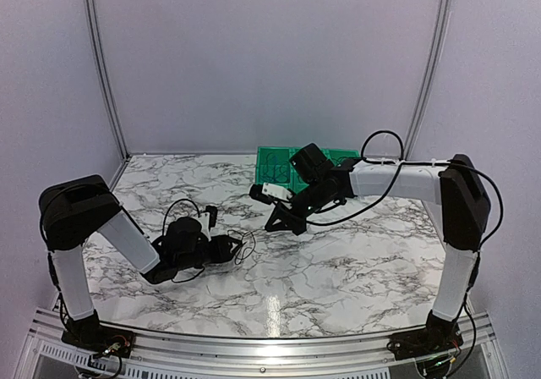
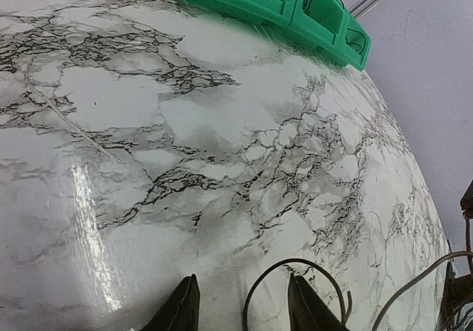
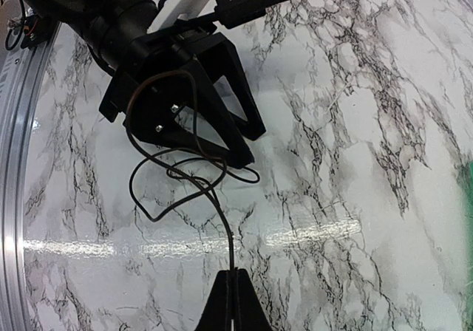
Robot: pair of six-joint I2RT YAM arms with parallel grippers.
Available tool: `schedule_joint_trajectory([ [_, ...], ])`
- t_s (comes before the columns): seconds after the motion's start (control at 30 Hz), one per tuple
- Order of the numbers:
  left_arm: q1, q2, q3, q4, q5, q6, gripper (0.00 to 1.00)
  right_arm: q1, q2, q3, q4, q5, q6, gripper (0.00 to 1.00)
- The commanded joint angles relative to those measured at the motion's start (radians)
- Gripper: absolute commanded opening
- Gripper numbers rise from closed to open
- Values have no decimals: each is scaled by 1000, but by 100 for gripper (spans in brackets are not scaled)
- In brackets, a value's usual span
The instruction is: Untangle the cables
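Note:
The cables (image 3: 174, 174) are thin dark wires lying in loose loops on the marble table, tangled around my left gripper (image 3: 240, 142). In the top view they show as a small tangle (image 1: 247, 245) at the left gripper's (image 1: 235, 249) tips. My left gripper (image 2: 244, 305) is low over the table, jaws apart, with a wire loop (image 2: 294, 262) arching over its right finger and one strand running down between the fingers. My right gripper (image 3: 234, 273) is shut on one strand that rises from the tangle. In the top view it (image 1: 273, 223) hangs just right of the left gripper.
Green bins (image 1: 277, 164) stand at the back of the table behind the right arm, also seen far off in the left wrist view (image 2: 295, 9). Thicker black arm cables loop above both arms. The metal rail (image 3: 11, 161) marks the table's near edge.

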Motion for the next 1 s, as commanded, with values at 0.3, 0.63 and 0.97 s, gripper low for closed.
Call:
schedule_joint_trajectory([
  [0.3,4,16,-85,80,129,-20,46,-2,-76,23,15,27,-10,0],
  [0.63,-59,-240,-308,136,-59,107,47,-2,-66,46,7,31,22,0],
  [0.97,-208,-277,-260,134,-199,397,55,-2,-58,80,0,30,77,0],
])
